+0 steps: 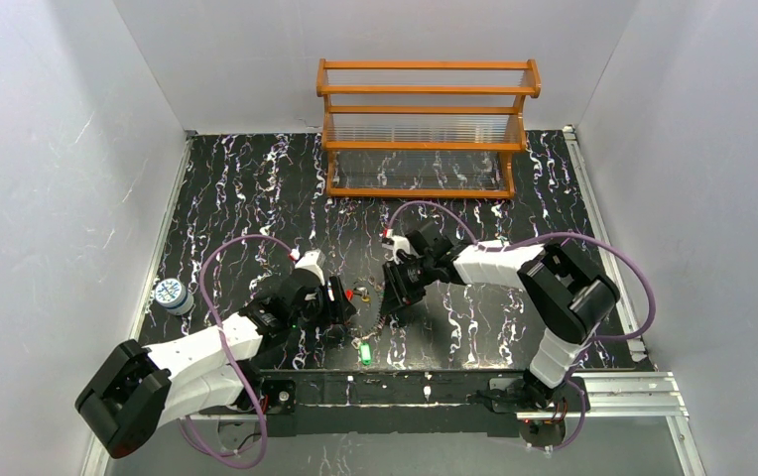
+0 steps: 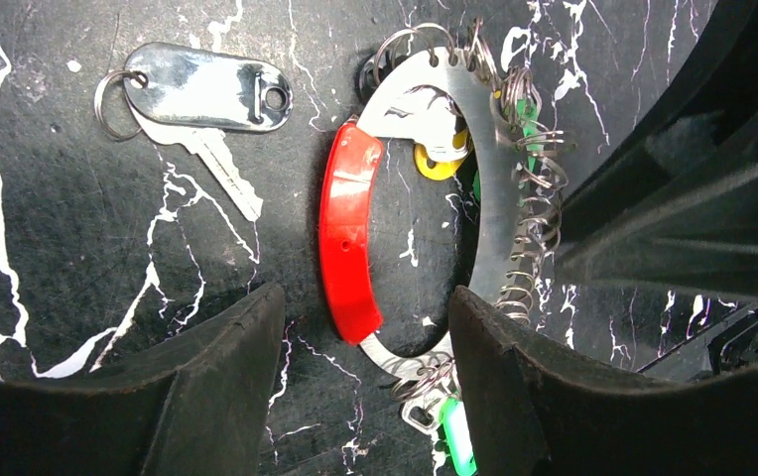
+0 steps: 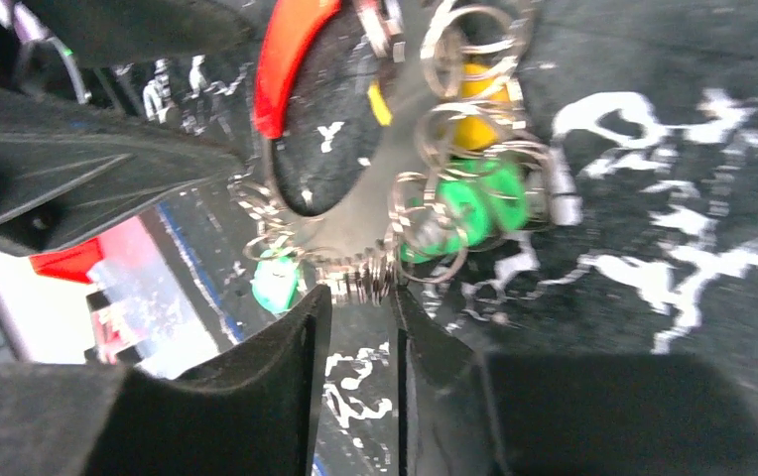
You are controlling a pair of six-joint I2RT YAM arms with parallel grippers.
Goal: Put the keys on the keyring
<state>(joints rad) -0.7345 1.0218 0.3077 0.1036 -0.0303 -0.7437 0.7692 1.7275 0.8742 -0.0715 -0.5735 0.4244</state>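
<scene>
Left wrist: key tag (image 2: 206, 87) glare-washed, illegible; keyring (image 2: 347, 233) near.

A wooden rack (image 1: 425, 129) with two clear ribbed shelves is standing on a black table (image 1: 246, 188) veined in white. Just behind the rack a plain pale back wall (image 1: 256, 59) is rising, while a left wall (image 1: 38, 198) and a right wall (image 1: 712, 198) are closing in well to either side of it. Metal rails (image 1: 596, 213) are running along the table's edges on both sides of the rack. Soft, even light is washing over the walls.
</scene>
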